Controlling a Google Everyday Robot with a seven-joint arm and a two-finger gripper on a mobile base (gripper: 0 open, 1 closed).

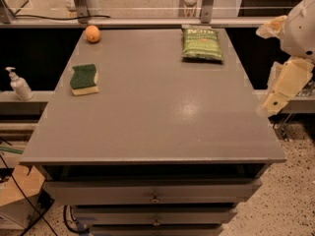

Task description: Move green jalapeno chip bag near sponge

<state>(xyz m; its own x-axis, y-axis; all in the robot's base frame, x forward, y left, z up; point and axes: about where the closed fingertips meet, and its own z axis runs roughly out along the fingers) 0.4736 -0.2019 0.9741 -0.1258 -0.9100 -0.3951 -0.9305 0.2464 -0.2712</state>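
The green jalapeno chip bag (202, 44) lies flat at the far right of the grey table (157, 117), its white logo toward the back edge. The sponge (84, 79), dark green on top with a pale yellow base, lies at the left side of the table, far from the bag. My gripper (281, 86) hangs off the table's right edge, at mid depth and a little above the tabletop, nearer to me than the bag. It holds nothing that I can see.
An orange (92, 34) sits at the table's far left corner. A white pump bottle (19, 85) stands on a ledge left of the table. Drawers (155, 196) run under the tabletop. A rail and glass panel (147, 20) line the back edge.
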